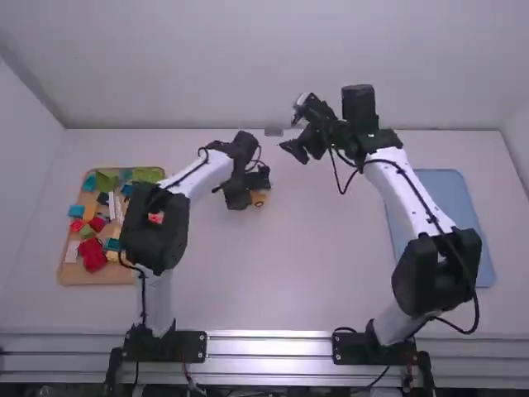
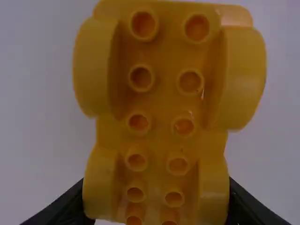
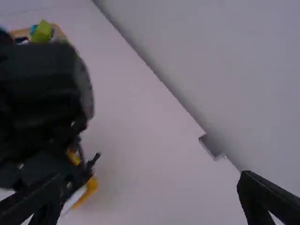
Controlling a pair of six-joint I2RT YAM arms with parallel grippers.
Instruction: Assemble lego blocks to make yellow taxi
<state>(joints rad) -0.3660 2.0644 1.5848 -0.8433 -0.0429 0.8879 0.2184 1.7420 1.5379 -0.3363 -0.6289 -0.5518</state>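
Near the middle of the table's far half, left gripper (image 1: 254,189) was closed on a yellow plastic toy-brick car base (image 2: 161,108), hollow tubes facing its wrist camera; farther back and right, right gripper (image 1: 295,124) stood wide open, empty. At left: tan tray (image 1: 81,276) of multicoloured plastic blocks (image 1: 93,255)

Free room: in the high view, the matte white tabletop (image 1: 289,273) forms a wide lane at lower centre, between the white-and-black left arm (image 1: 157,236) and right arm (image 1: 413,198).

Obstacles: the black two-finger left gripper (image 1: 252,188) and yellow plastic wheeled base (image 2: 161,93) occupy the centre. The black two-finger right gripper (image 1: 295,126) overhangs upper centre. A block-filled wooden tray (image 1: 73,275) bounds the left.
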